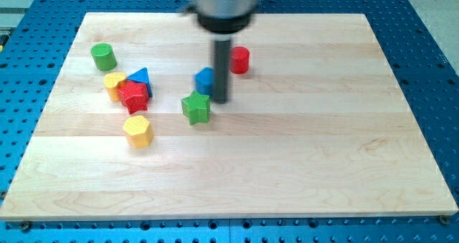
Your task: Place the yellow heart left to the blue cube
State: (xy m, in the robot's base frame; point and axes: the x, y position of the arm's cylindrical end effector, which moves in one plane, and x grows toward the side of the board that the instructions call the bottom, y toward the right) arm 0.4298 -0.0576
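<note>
Yellow hexagon nearest, blue cube behind

Yellow hexagon [137, 130] lies nearest on the worktop [301, 171]; the yellow heart [113, 84] sits well left of the blue cube [205, 79], touching the red star [133, 96]. My tip [220, 101], no pincer, stands just right of the cube, far from the heart.

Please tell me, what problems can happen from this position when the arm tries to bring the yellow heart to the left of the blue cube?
1. My tip stands against the blue cube block, beside the green star block; moving off could shift either.
2. The yellow heart block touches the red star block and sits near the blue triangular block, so pushing it may drag them.
3. The yellow hexagonal block could be mistaken for it.
</note>
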